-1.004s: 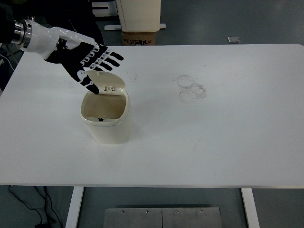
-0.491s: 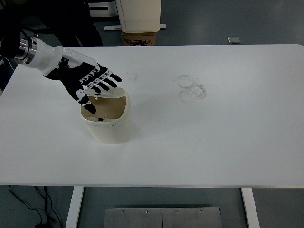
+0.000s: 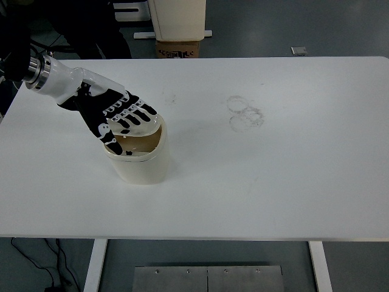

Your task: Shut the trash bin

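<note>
Your left hand (image 3: 118, 115) lies flat, fingers spread, on the lid (image 3: 144, 126), seemingly touching; press straight down until the trash bin (image 3: 138, 159) latches.

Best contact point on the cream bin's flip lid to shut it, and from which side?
Likely no grasp: press flat on top of the cream flip lid, near its free front edge, from above. It hinges at the far rim of the cream plastic trash bin and sits half-lowered under the left hand, fingers spread.

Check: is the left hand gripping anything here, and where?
Nothing is gripped. The left hand lies flat, fingers spread, on the trash bin lid.
</note>
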